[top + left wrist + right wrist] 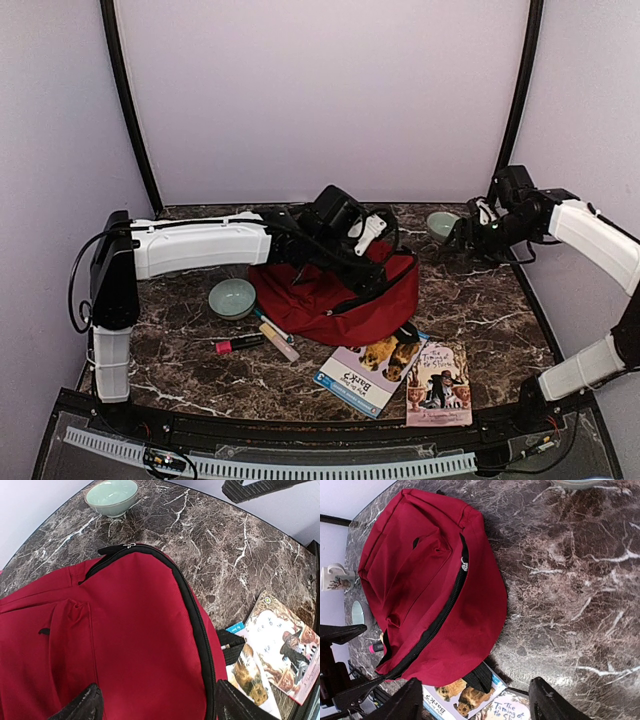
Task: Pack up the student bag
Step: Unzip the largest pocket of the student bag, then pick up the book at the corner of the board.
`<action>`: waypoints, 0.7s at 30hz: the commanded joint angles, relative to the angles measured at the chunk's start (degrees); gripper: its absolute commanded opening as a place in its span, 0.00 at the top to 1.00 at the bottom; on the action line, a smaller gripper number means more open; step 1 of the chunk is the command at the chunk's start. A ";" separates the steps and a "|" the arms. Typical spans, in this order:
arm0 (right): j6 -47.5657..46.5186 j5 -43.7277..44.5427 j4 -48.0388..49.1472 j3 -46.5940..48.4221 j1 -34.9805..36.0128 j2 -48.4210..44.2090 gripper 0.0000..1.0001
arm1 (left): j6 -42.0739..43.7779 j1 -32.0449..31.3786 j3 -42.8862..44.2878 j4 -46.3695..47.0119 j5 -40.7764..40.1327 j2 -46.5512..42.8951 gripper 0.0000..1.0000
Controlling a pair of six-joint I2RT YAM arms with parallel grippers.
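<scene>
The student bag (pixel 330 295), dark red with a black zipper, lies in the middle of the marble table. It fills the left wrist view (pixel 125 630) and the upper left of the right wrist view (pixel 425 580). My left gripper (pixel 157 707) hovers just above the bag's fabric, open, with nothing between its fingers; in the top view it (pixel 368 262) sits over the bag's back part. My right gripper (pixel 477 702) is open and empty, off to the bag's right. In the top view it (pixel 455 242) is near the back right bowl.
A pale green bowl (pixel 232 296) stands left of the bag, another (pixel 440 222) at the back right. Two books (pixel 370 370) (pixel 440 385) lie in front of the bag, a bag strap over one. Markers (pixel 240 343) (pixel 278 342) lie front left. A white mug (pixel 332 577) stands well left of the bag.
</scene>
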 commanded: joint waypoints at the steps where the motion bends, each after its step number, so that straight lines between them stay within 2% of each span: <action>1: -0.33 0.51 -0.99 -4.22 0.36 -2.23 0.17 | 1.98 -0.23 1.71 -7.80 -1.26 -4.84 0.22; 4: 0.50 0.33 -0.96 -7.08 0.36 -3.35 0.11 | 0.71 -0.48 4.02 -12.83 0.48 -4.90 0.24; 10: 2.96 3.18 -2.33 -12.10 0.54 -6.50 0.11 | -0.11 -2.53 7.56 -16.16 3.42 -3.67 0.29; 14: 4.24 4.01 -2.22 -16.40 0.84 -10.72 0.14 | -5.18 -3.89 10.05 -15.05 8.58 0.23 0.32; 21: 5.34 3.67 -5.21 -22.03 2.21 -16.40 0.14 | -10.76 -7.76 18.02 -17.22 9.20 9.67 0.42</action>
